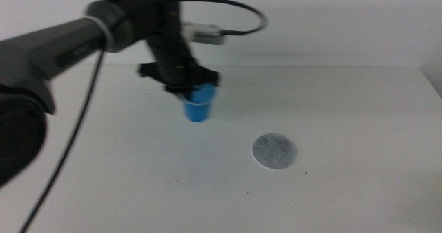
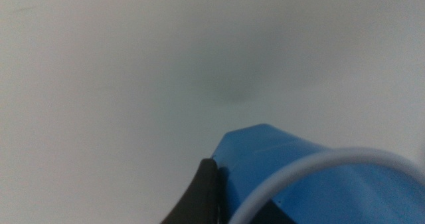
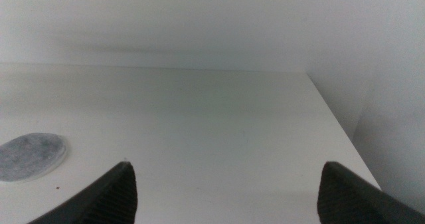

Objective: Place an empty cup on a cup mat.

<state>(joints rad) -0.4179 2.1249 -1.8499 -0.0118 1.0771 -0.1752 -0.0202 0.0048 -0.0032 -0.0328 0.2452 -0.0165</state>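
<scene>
Holding the cup [image 1: 199,106] by its rim in my left jaws [image 1: 188,86], clear above the bench [image 1: 359,108] near its far edge, so it can travel upright. The cup mat [image 1: 275,152] lies mid-bench, well apart. My right jaws [image 3: 226,191] wait wide, off-bench.

The left arm [image 1: 62,46] is a thick grey-black tube with a pale band at its wrist joint. A black cable [image 1: 228,15] loops above it, another hangs down. A small silver-white module [image 1: 204,34] sits by its black left hand [image 1: 183,77]. The right hand [image 3: 226,191] shows two dark, finely ribbed jaws.
</scene>
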